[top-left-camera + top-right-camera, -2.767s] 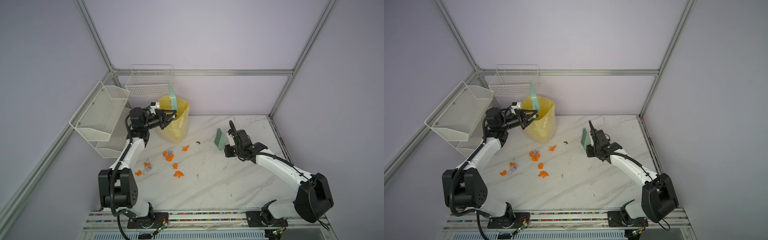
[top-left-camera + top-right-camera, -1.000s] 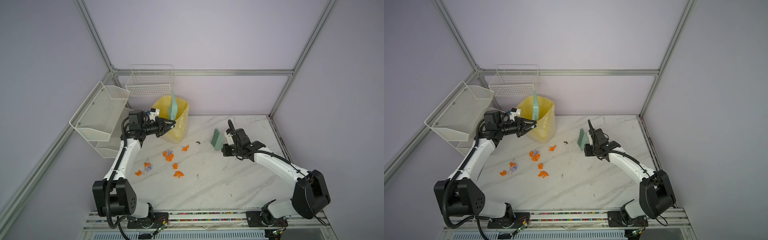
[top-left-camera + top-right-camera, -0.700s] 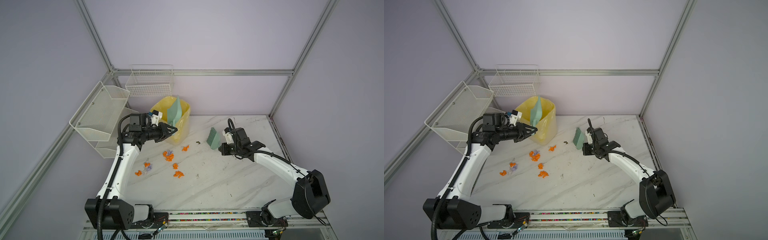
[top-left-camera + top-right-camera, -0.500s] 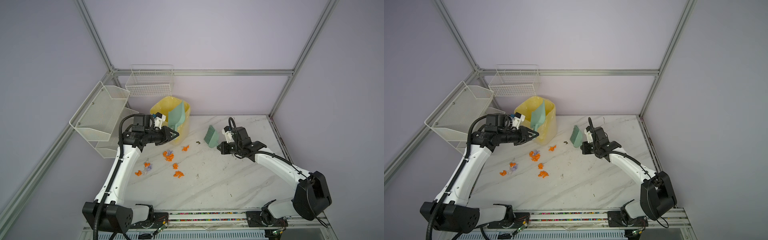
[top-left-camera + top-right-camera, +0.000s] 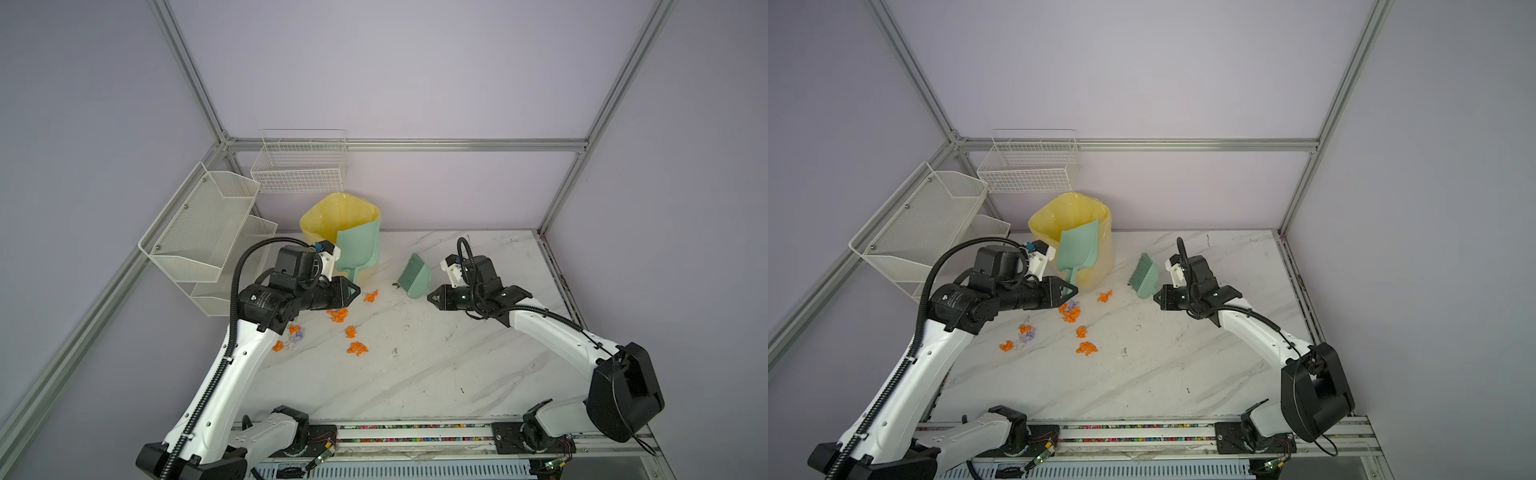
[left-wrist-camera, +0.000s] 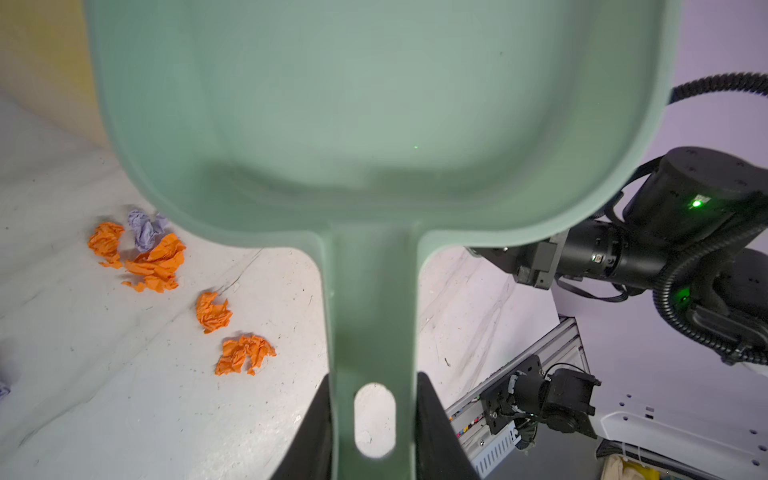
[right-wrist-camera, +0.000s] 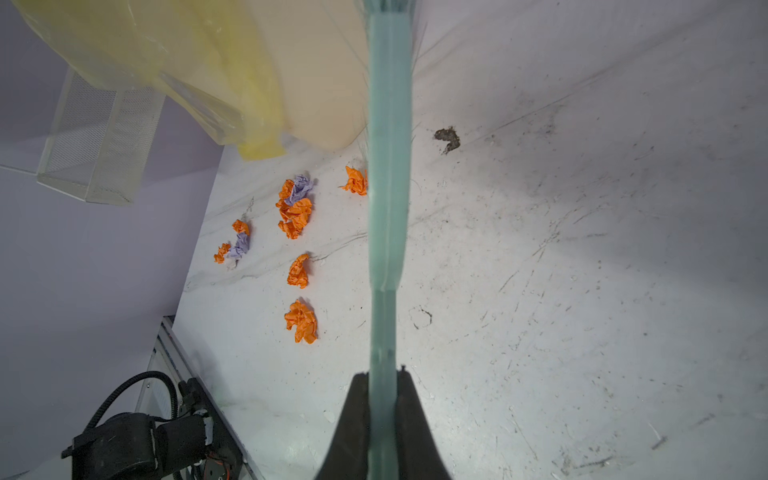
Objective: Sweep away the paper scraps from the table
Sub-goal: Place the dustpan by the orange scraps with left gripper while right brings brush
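— Both top views?
— Paper scraps [image 5: 338, 316] are lying scattered on the bench [image 5: 415, 374] toward its back-left corner, near the yellow bin [image 5: 328, 216].
— Left wrist?
— Left jaws are clamping the green dustpan's [image 6: 374, 124] handle.
— Right wrist?
— Right jaws are gripping the green brush [image 7: 388, 208].

Robotics lab cell, lilac walls [image 5: 415, 75], aluminium frame [image 5: 457, 144], left arm [image 5: 232, 365] and right arm [image 5: 552, 332] mounted on rail [image 5: 415, 434] beside the table [image 5: 457, 365]

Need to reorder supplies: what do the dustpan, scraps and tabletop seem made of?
The dustpan: likely moulded plastic, matte mint green, smooth and one-piece. The paper scraps: thin paper, orange and lilac, sharply creased. The table: white, grey-veined, scuffed; real marble or laminate, I cannot tell.
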You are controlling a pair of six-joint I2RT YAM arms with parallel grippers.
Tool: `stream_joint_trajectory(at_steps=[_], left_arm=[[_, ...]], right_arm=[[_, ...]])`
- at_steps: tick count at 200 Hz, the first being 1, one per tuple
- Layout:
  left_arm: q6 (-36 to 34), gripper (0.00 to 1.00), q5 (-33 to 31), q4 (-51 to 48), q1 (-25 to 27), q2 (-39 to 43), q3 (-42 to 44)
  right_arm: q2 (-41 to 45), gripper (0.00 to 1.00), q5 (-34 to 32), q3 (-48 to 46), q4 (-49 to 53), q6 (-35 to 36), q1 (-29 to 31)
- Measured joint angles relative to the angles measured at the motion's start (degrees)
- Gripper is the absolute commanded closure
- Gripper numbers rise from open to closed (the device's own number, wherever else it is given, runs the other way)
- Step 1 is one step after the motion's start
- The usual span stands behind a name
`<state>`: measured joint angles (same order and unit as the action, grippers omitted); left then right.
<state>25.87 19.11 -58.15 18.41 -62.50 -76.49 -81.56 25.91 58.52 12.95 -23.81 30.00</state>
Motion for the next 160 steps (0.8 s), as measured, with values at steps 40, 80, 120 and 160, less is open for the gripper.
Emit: stream_joint_trajectory(at_steps=[40,80,120,160], left_arm=[[0.0,1.00,-5.9,-3.2,1.6,2.3,6.7],[0.4,1.00,-12.3,-4.9,1.6,3.2,12.6],[1.2,1.00,-14.4,-5.0,1.6,2.6,17.1],[2.7,1.00,-17.2,-4.9,1.6,1.9,18.3]], right_arm=[[-2.4,1.00,1.2,-0.5,-6.2,-6.7,2.2],[-8.5,1.00,1.2,1.4,-9.3,-11.9,4.7],[-12.0,1.00,0.4,3.0,-11.0,-15.2,6.3],[-15.0,1.00,-0.2,4.5,-13.4,-18.2,8.0]])
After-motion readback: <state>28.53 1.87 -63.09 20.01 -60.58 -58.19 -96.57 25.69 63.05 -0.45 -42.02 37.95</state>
